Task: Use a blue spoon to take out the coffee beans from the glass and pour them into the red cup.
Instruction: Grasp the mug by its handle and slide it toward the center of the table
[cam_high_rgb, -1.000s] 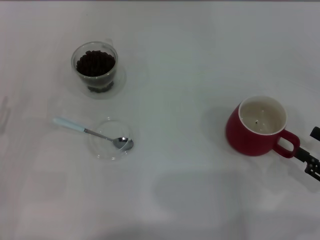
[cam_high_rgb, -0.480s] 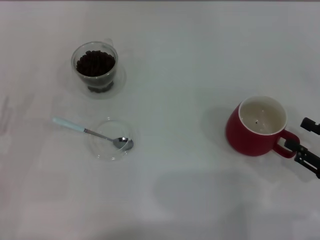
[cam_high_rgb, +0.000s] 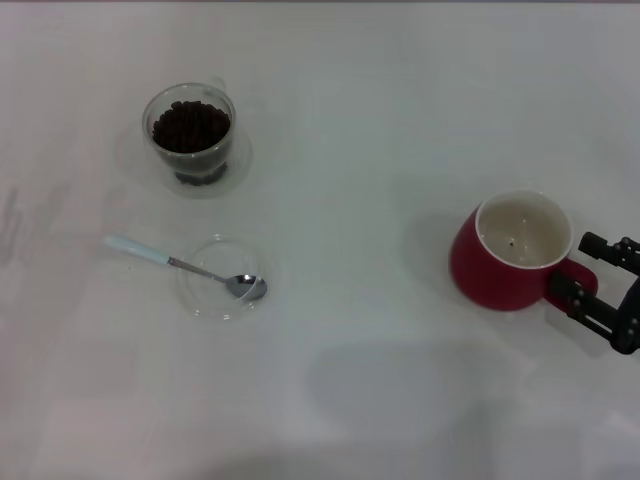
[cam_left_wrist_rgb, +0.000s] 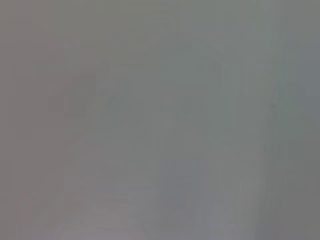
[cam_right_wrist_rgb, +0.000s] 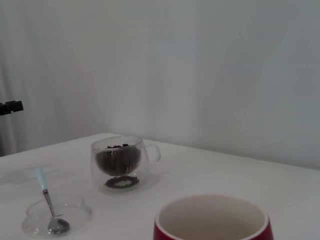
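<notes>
The glass (cam_high_rgb: 190, 135) stands at the far left, heaped with coffee beans (cam_high_rgb: 190, 125). Nearer lies the blue spoon (cam_high_rgb: 170, 262), its bowl resting in a shallow clear dish (cam_high_rgb: 222, 300) and its pale handle pointing left. At the right stands the red cup (cam_high_rgb: 500, 275), with one dark speck on its cream inside. My right gripper (cam_high_rgb: 578, 268) is open at the cup's handle, one finger on each side of it. The right wrist view shows the cup's rim (cam_right_wrist_rgb: 212, 220) close up, with the glass (cam_right_wrist_rgb: 120, 162) and spoon (cam_right_wrist_rgb: 47, 200) beyond. My left gripper is out of the head view.
White tabletop (cam_high_rgb: 380, 120) lies all around the objects. A wide bare stretch separates the dish from the red cup. The left wrist view shows only a blank grey surface. A small black part (cam_right_wrist_rgb: 10, 106) shows at the edge of the right wrist view.
My right gripper has come in from the right edge toward the red cup, and its fingers now flank the handle. Glass, spoon and dish have not moved.
</notes>
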